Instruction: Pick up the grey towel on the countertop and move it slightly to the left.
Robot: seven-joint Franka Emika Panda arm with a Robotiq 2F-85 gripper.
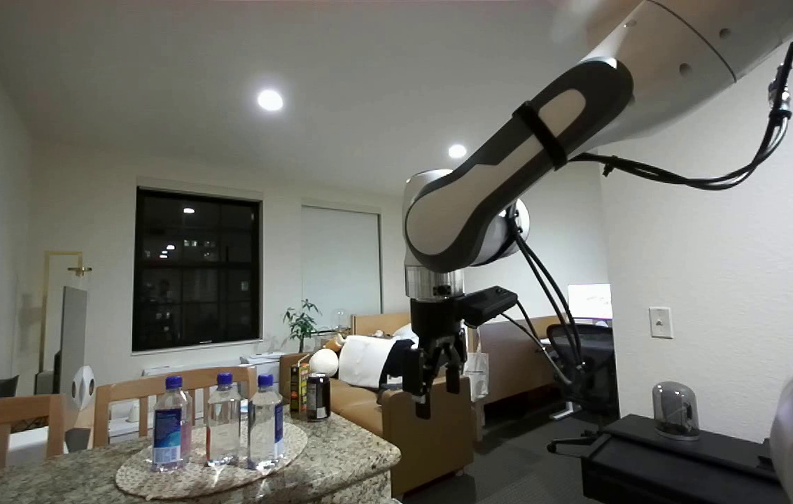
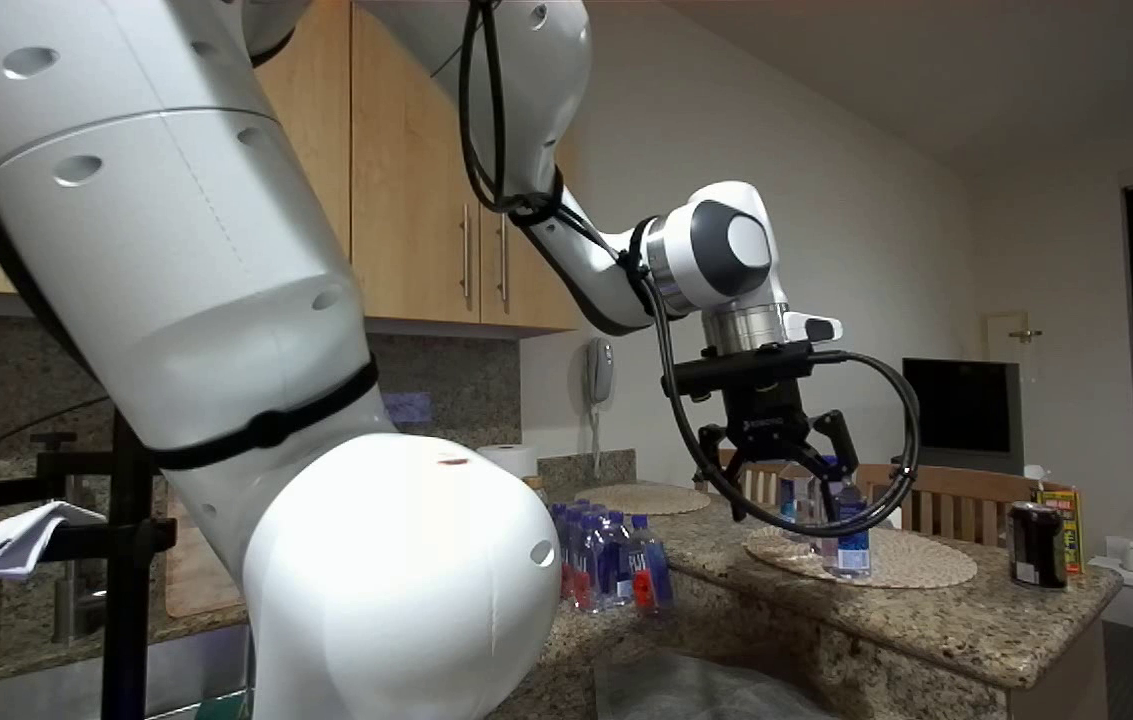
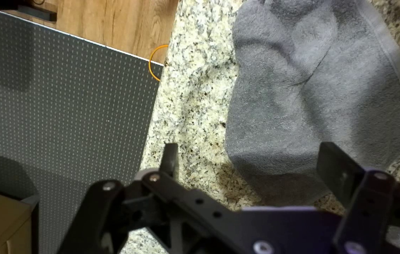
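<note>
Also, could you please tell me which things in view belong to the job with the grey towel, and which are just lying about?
Belong to the job:
grey towel
countertop under it
open fingers

Just lying about:
three bottles on the round mat
dark can
bottle cluster
clear dome

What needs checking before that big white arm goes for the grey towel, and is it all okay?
1. Gripper open and holding nothing: ok.
2. Grey towel lying on the granite countertop: ok.
3. Fingers centred over the towel: not ok; in the wrist view, one appears over bare stone.
4. Whole towel in the wrist view: not ok; it runs past the frame.
5. Height above the towel: still well above it.
</note>
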